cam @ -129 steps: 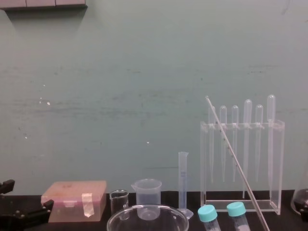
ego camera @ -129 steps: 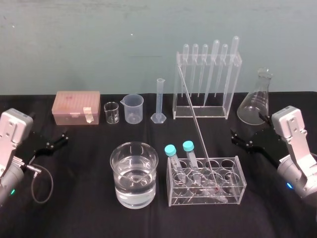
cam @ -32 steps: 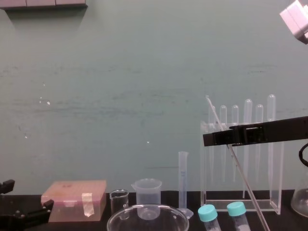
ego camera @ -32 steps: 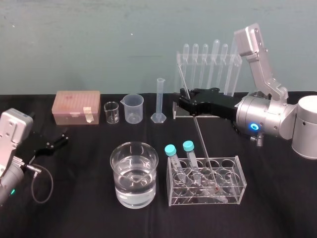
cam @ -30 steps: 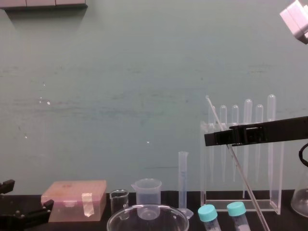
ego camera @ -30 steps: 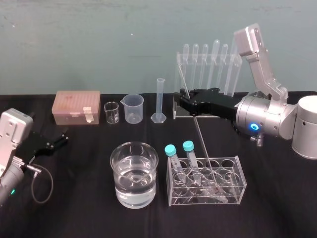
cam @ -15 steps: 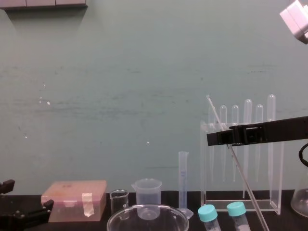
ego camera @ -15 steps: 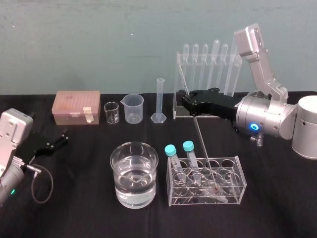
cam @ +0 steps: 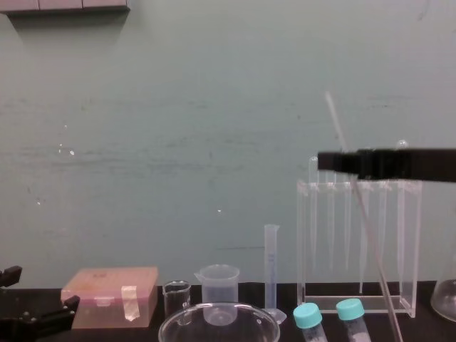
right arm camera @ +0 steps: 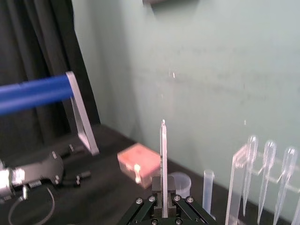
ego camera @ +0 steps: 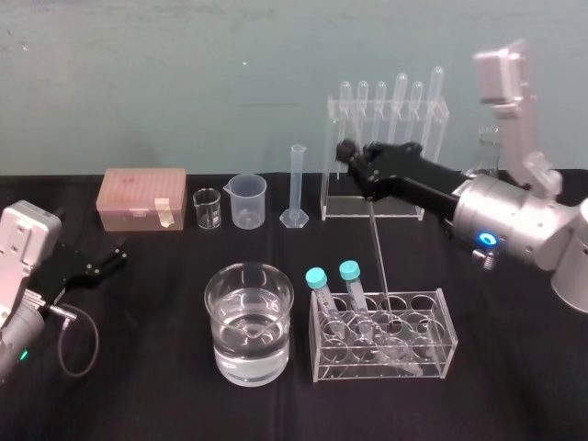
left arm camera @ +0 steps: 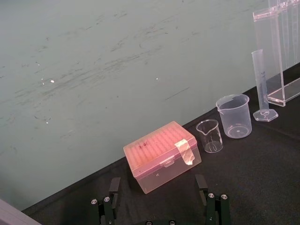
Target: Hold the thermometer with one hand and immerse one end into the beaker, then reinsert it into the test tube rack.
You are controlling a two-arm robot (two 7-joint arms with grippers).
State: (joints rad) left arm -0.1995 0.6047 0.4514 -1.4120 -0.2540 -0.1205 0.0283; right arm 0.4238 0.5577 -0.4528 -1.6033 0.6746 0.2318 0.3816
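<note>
While pinched in the right gripper (ego camera: 347,152), thermometer (ego camera: 377,243) steeply upright, top tilted left; left gripper (ego camera: 108,260) parked, fingers (left arm camera: 212,207) wide.

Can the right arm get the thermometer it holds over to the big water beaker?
Probably yes. The right gripper is shut on the thermometer, whose lower end is at the capped-tube rack's top. The beaker stands open-topped beside that rack on the robot's left, nothing between. The left gripper is parked far left.
</note>
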